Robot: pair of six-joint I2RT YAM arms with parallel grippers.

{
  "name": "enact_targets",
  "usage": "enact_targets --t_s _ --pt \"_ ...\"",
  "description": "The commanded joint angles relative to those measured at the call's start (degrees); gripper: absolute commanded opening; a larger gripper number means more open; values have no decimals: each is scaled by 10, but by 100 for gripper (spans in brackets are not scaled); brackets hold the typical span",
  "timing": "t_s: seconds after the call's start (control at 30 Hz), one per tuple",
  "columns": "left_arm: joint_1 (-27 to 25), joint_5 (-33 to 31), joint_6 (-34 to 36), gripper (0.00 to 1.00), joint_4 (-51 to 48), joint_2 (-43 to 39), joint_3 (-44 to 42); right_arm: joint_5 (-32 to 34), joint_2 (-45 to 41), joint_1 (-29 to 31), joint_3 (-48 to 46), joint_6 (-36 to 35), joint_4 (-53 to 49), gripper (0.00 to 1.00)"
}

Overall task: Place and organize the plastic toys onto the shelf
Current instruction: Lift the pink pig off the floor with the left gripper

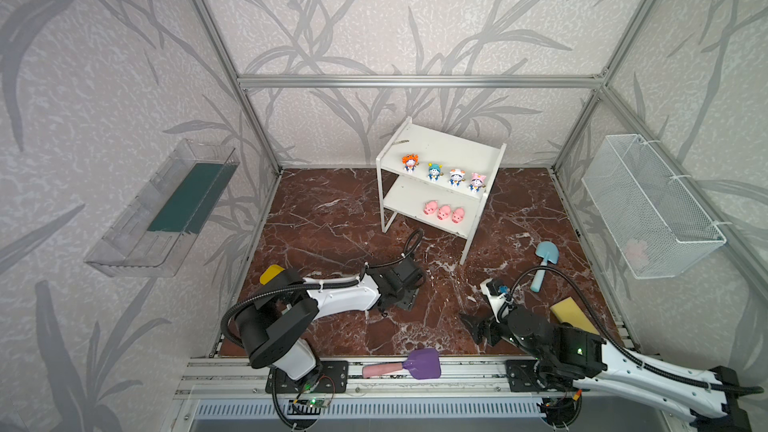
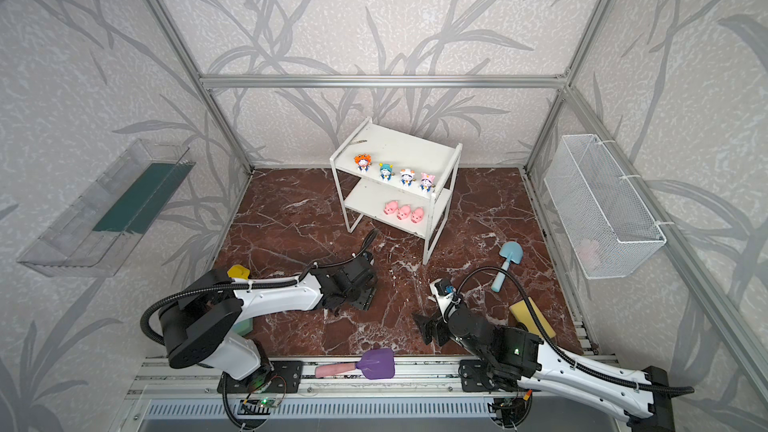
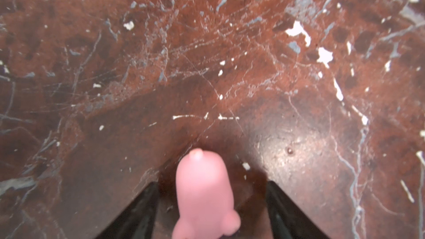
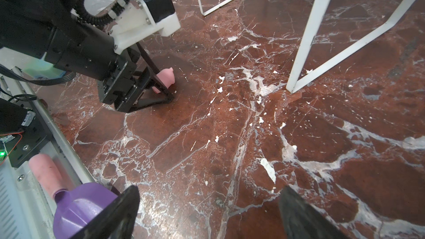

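The white two-tier shelf (image 1: 440, 147) stands at the back of the marble floor. Several blue-white figurines (image 1: 435, 171) line its upper board, and three pink pigs (image 1: 444, 212) sit on its lower board. One more pink pig (image 3: 202, 194) lies on the floor between the fingers of my left gripper (image 3: 212, 183). Those jaws are open, with a gap on each side of the pig. The right wrist view shows the same pig (image 4: 167, 75) with the left fingertips (image 4: 171, 98) down at the floor. My right gripper (image 4: 211, 189) hovers open and empty over bare floor near the front.
A purple shovel (image 1: 419, 363) lies on the front rail, close to my right gripper. A blue shovel (image 1: 542, 263) and a yellow sponge (image 1: 571, 313) lie at the right. A wire basket (image 1: 652, 205) hangs on the right wall, and a clear tray (image 1: 162, 209) on the left wall.
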Motion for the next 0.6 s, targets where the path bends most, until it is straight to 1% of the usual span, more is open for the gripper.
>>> enact_targets --t_s 0.0,0.2,0.33,0.5,0.57 --pt "-8 6 -6 69 -36 -8 -34 -1 1 1 -6 3 8 95" --pt "-13 -13 -11 63 -6 -27 -61 -6 0 1 -3 1 2 95" --pt "-13 -19 1 63 25 -27 -72 -6 -2 1 -4 2 5 95" --pt "-13 -18 9 55 69 -32 -89 -7 -5 1 -3 2 1 95" --pt "-13 -20 11 54 82 -32 -96 -7 -7 1 -4 4 0 95"
